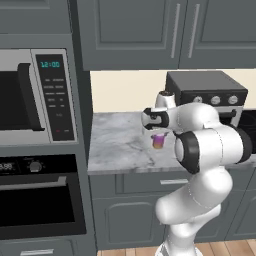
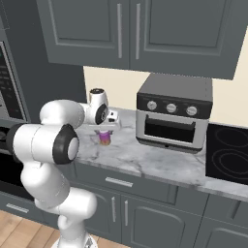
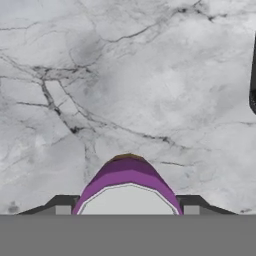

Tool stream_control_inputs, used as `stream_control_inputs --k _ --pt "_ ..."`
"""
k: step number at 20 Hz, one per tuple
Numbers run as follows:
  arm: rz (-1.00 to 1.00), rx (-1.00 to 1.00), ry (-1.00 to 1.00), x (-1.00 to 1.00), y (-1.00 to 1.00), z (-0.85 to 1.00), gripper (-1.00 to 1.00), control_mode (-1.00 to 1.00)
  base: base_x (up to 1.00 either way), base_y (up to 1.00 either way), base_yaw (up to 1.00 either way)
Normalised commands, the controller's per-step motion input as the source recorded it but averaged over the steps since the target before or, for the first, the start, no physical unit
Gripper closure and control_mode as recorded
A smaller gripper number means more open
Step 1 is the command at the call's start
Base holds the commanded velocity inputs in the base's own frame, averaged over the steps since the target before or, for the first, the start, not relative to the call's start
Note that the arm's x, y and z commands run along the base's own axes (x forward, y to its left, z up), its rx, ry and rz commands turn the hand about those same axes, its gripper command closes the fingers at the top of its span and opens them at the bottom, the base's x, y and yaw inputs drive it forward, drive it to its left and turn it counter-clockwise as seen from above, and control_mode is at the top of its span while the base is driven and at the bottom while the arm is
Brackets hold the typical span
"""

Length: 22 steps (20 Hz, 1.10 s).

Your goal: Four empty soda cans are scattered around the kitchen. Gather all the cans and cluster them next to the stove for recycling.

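Note:
A purplish-pink soda can (image 1: 158,141) (image 2: 103,138) stands upright under my hand, at or just above the marble counter (image 1: 117,145), left of the toaster oven. My gripper (image 1: 158,134) (image 2: 103,130) points straight down and is shut on it. In the hand view the can's purple shoulder and pale top (image 3: 127,185) sit between my two dark fingertips (image 3: 62,202), pressed against both sides. The stove (image 2: 227,152), a black glass cooktop with thin ring burners, lies at the far right of the counter, beyond the toaster oven.
A grey toaster oven (image 1: 205,92) (image 2: 174,111) stands on the counter right of the can. A built-in microwave (image 1: 30,95) and black wall oven (image 1: 40,195) fill the tall unit on the left. Upper cabinets (image 2: 131,34) hang over the counter.

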Motion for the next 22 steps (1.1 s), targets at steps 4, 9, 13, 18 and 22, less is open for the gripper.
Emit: stream_control_inputs --k 4,9,13,18,22 --pt "-0.11 -0.01 0.06 -0.17 -0.42 0.18 1.00 -1.00 0.00 0.00 0.00" --pt "-0.10 -0.01 0.06 -0.25 -0.40 0.06 1.00 -1.00 0.00 0.00 0.00" --pt "-0.10 -0.01 0.04 -0.25 -0.44 0.00 1.00 -1.00 0.00 0.00 0.00" --pt "-0.09 -0.01 0.02 -0.23 -0.46 0.00 1.00 -1.00 0.00 0.00 0.00" --pt "-0.06 -0.02 0.01 -0.14 -0.46 0.00 1.00 -1.00 0.00 0.00 0.00"
